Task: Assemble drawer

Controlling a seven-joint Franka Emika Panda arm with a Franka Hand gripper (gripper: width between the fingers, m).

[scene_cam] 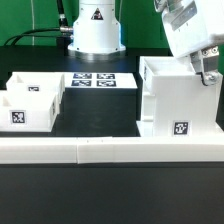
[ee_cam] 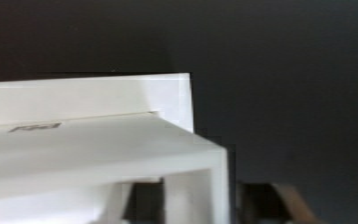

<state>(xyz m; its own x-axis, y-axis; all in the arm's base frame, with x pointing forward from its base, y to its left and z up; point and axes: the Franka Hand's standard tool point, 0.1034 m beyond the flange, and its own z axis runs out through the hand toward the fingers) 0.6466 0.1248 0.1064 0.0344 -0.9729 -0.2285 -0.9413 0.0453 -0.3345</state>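
Note:
The tall white drawer housing (scene_cam: pixel 178 100) stands upright at the exterior view's right, a square tag on its front. Two small white trays (scene_cam: pixel 32 100) sit side by side at the exterior view's left, the front one with a tag. My gripper (scene_cam: pixel 207 73) is at the top of the housing's front wall, near its right corner. In the wrist view the housing wall (ee_cam: pixel 105 150) runs between my two dark fingers (ee_cam: pixel 147 205), which are opening on both its sides. My gripper (ee_cam: pixel 204 206) is letting go of that wall.
A long low white wall strip (scene_cam: pixel 100 151) runs along the front, just before the housing and trays. The marker board (scene_cam: pixel 98 80) lies flat between the trays and the housing. The robot base (scene_cam: pixel 93 30) stands behind it.

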